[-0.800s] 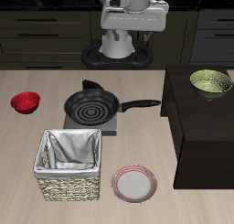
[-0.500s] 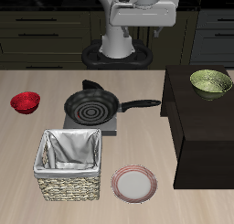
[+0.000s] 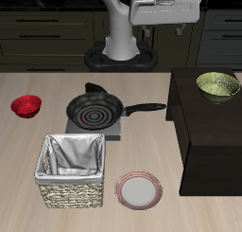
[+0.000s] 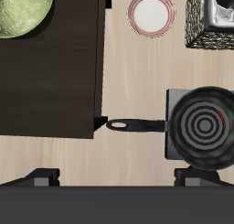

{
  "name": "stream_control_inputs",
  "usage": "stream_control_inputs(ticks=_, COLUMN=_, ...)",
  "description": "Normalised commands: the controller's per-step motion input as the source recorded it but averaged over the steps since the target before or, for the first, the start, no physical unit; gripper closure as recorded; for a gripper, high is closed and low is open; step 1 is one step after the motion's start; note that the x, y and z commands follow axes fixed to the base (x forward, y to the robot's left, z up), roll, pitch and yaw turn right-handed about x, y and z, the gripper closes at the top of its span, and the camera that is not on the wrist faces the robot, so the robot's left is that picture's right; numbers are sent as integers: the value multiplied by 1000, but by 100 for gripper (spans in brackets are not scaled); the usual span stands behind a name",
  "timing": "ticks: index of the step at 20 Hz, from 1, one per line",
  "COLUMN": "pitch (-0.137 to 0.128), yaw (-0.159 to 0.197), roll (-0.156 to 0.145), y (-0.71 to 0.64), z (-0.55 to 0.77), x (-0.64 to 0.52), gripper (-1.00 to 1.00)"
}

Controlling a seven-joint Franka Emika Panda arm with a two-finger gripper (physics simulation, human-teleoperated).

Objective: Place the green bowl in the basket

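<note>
- The green bowl [image 3: 218, 85] sits upright on the dark raised cabinet [image 3: 203, 132], near that cabinet's back edge; in the wrist view the bowl [image 4: 20, 10] shows its pale speckled inside, with nothing touching it.
- The basket [image 3: 71, 169], woven and lined with light cloth, stands on the table [image 3: 28, 151] near the front edge, well apart from the bowl; only part of it [image 4: 213, 17] appears in the wrist view.
- The gripper [image 3: 165, 8] hangs high above the table's back edge, apart from every object; its fingers are wide apart, showing at the bottom corners of the wrist view.
- A black frying pan [image 3: 95, 110] rests on a grey burner plate [image 3: 112, 133] at mid-table, behind the basket, its handle [image 3: 144, 109] pointing toward the cabinet.
- A white plate with a pink rim [image 3: 139, 190] lies just beside the basket at the front edge.
- A small red bowl [image 3: 26, 106] sits near the table's side edge, far from the cabinet.
</note>
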Motion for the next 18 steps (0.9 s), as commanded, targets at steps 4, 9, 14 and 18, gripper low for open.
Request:
stream_control_inputs(ticks=4, pitch=-11, yaw=13, roll=25, y=266, z=122, x=62, gripper=-100)
stream_control_inputs(ticks=9, pitch=-27, yaw=10, roll=18, y=225, z=191, x=56, gripper=-100)
stream_control_inputs(ticks=14, pitch=-2, yaw=-4, roll=6, y=184, z=164, x=168, gripper=-100)
stream_control_inputs(ticks=18, pitch=12, yaw=10, roll=-5, y=111, z=8, x=215, gripper=-100)
